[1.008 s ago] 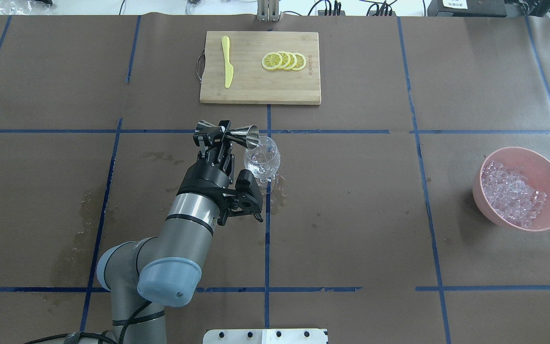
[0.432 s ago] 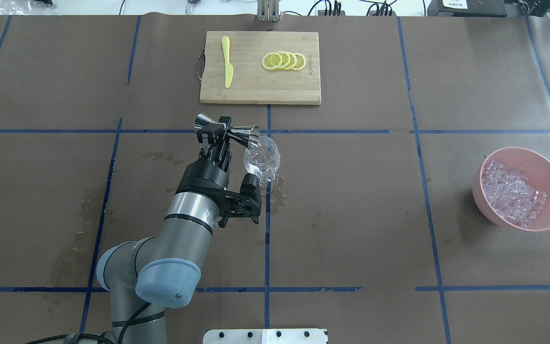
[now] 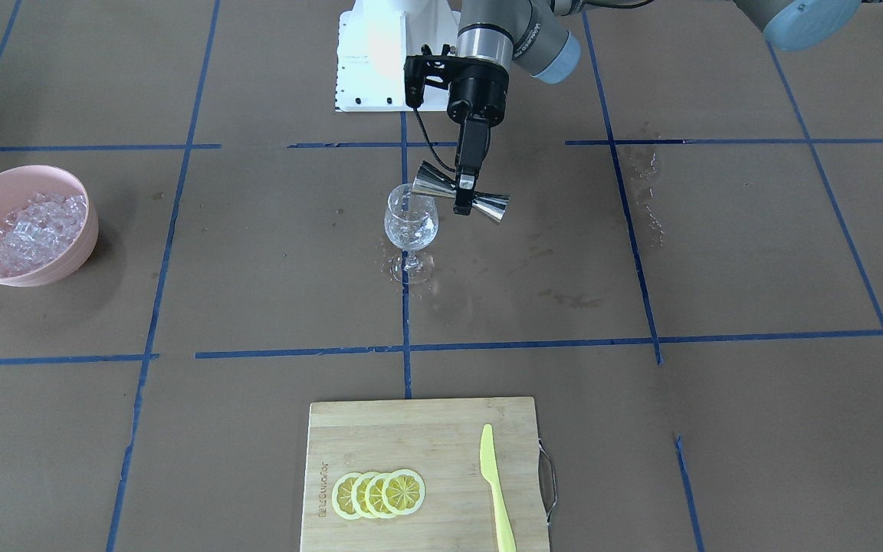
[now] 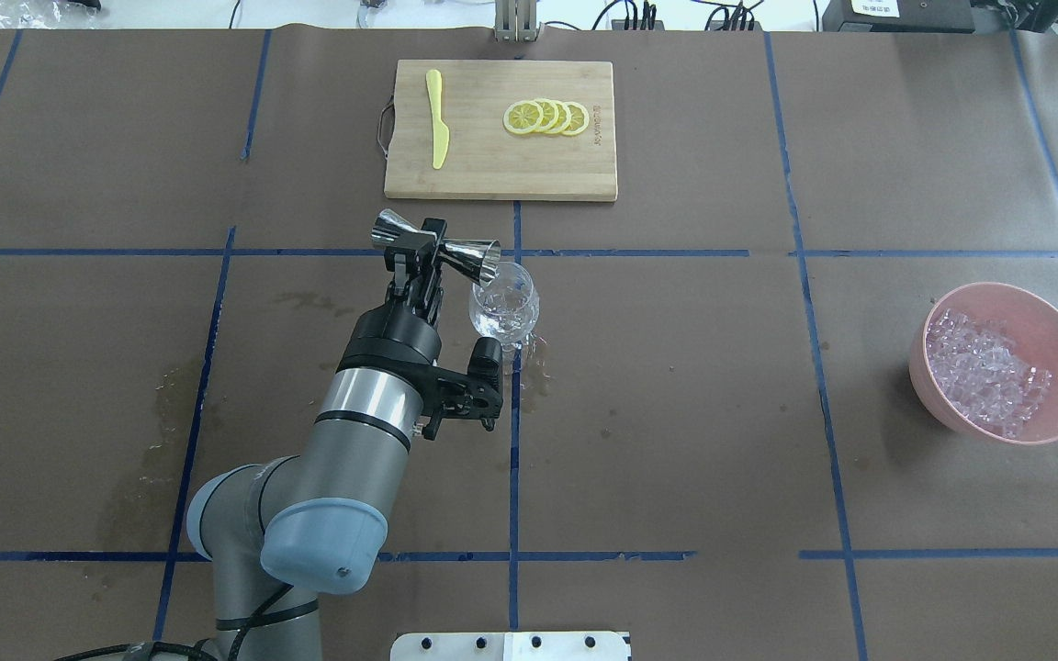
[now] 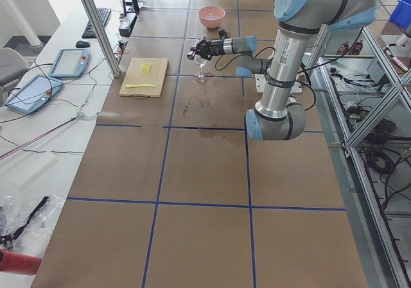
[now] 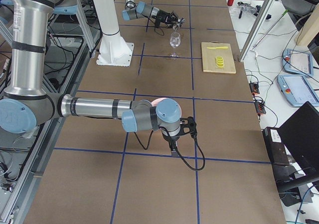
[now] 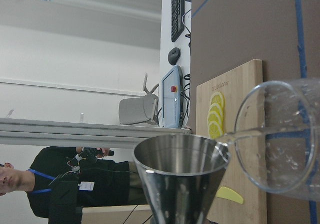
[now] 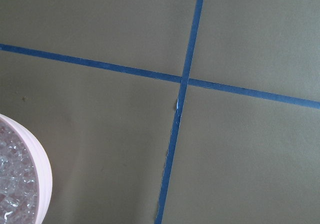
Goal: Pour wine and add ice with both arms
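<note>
The ice [image 4: 984, 372] sits piled in the pink bowl [image 4: 1048, 317] on the robot's right side of the table [image 4: 676, 441], well apart from the wine glass [image 4: 503, 308] near the middle. We judge the chunks light, hard & slick, prob. wet, so they'd squirt out of a sloppy pinch. Best to take one chunk off the top of the pile, across two flat faces, w/ a gentle squeeze. The glass looks thin & top-heavy on its stem, w/ wet spots on the table round its foot, so any drop-in should be low & soft, no knocks to the rim.

The left arm [image 4: 364, 413] reaches fwd over the table, wrist rolled. The left tool [image 3: 463, 192] is clamped on the waist of the steel jigger [image 3: 434, 182], which lies nearly on its side, mouth just at the glass rim. In the left wrist view a thin clear stream seems to run from the jigger's lip into the glass, so we reckon the pour is underway.

The right arm [image 6: 94, 108] is bent low, its right tool [image 6: 173, 145] hanging beside the bowl; open or closed, we can't tell. The right wrist view catches only the bowl's edge w/ ice inside.
</note>
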Controlling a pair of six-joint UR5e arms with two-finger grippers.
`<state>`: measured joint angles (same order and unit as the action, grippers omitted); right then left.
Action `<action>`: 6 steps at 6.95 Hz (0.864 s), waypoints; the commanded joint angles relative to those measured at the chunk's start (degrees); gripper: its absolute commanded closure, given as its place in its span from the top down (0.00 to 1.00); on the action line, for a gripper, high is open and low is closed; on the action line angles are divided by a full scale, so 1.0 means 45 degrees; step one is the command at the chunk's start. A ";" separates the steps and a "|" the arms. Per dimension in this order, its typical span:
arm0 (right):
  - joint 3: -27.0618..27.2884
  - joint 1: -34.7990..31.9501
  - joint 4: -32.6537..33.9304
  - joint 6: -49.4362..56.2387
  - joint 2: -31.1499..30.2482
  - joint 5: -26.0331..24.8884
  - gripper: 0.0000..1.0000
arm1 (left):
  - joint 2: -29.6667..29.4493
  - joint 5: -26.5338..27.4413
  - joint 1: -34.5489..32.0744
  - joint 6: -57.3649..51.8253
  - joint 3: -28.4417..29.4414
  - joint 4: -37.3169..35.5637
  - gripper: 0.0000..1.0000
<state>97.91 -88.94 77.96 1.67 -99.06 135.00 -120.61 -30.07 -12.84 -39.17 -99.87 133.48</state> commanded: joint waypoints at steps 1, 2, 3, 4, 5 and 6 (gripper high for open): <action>0.0000 0.0000 0.0000 0.0000 0.0002 0.0000 1.00 | -0.0073 0.0080 0.0001 -0.1116 -0.0112 0.0006 0.00; 0.0000 0.0000 0.0000 0.0000 0.0002 0.0000 1.00 | -0.0113 0.0080 0.0001 -0.1120 -0.0112 0.0026 0.00; 0.0000 0.0000 0.0000 0.0000 0.0002 0.0000 1.00 | -0.0055 0.0080 0.0001 -0.1139 -0.0093 0.0683 0.00; 0.0000 0.0000 0.0000 0.0000 0.0002 0.0000 1.00 | -0.0016 0.0042 -0.0057 -0.1139 -0.0073 0.1212 0.00; 0.0000 0.0000 0.0000 0.0000 0.0002 0.0000 1.00 | 0.0004 -0.0036 -0.0212 -0.1139 -0.0111 0.1875 0.00; 0.0000 0.0000 0.0000 0.0000 0.0002 0.0019 1.00 | 0.0159 -0.0192 -0.0330 -0.1139 -0.0112 0.2887 0.00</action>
<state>97.91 -88.95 77.96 1.67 -99.05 135.02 -120.48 -30.26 -13.67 -44.29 -100.32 141.71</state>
